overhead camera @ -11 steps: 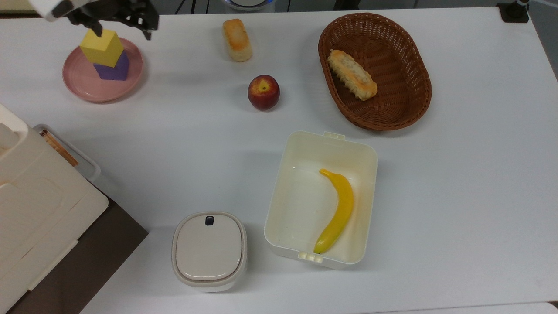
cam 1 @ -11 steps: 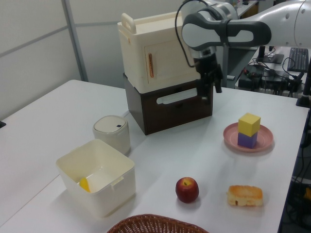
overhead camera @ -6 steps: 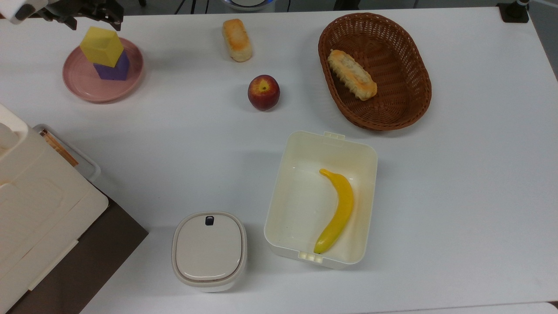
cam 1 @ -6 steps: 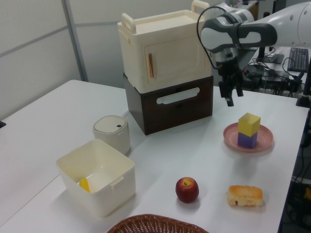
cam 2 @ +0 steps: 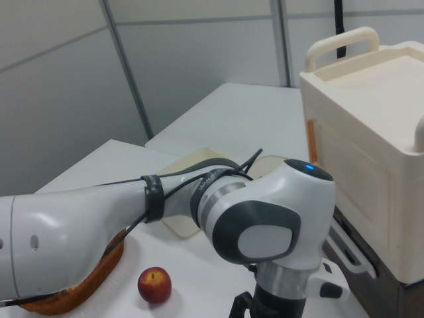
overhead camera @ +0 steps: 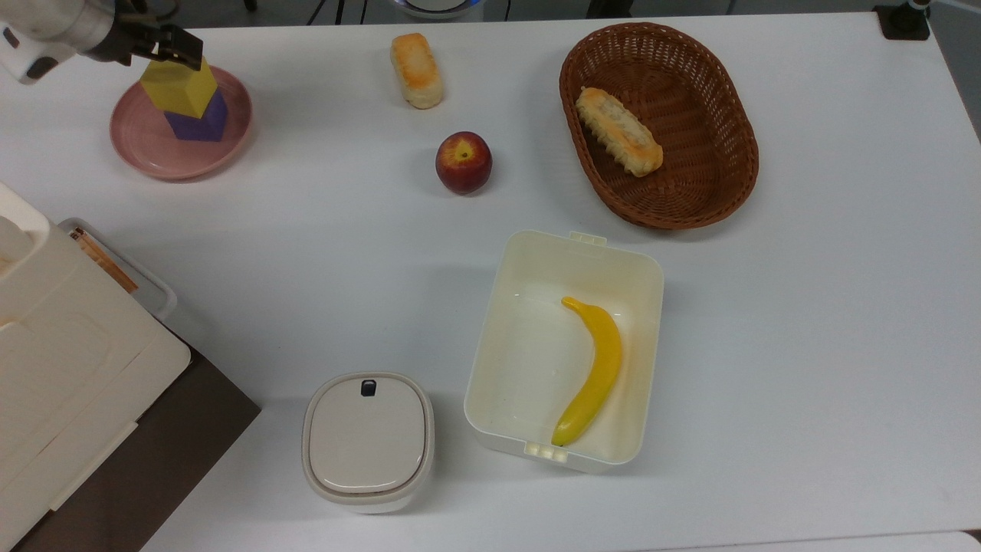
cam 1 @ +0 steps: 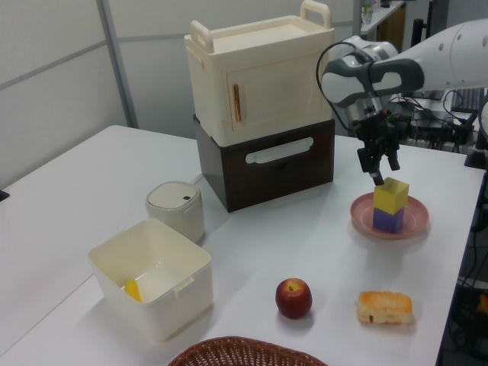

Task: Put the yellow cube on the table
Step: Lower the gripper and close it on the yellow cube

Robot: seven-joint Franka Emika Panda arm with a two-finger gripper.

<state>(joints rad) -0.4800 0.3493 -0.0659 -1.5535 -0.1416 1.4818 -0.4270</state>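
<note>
Currently my gripper hangs directly over the yellow cube, at the far left of the top view; my fingers stand apart, one tip just at the cube's top edge in the left view, and whether it touches I cannot tell; nothing is held between them. The yellow cube sits stacked on the purple cube, turned slightly against it; both stand on the pink plate, which rests on the tabletop near its top-left corner in the top view.

Below the plate in the top view, the cream box with handles sits on a dark brown drawer unit at the left edge; right of that, the small lidded container stands near the lower edge. Further right, a bread roll lies near the upper edge, with the peach below it, well apart from the plate. Next comes the open cream bin holding the banana; then the wicker basket at upper right, with a second bread roll inside it.

In the right view my arm crosses the foreground, the peach visible beneath it.
</note>
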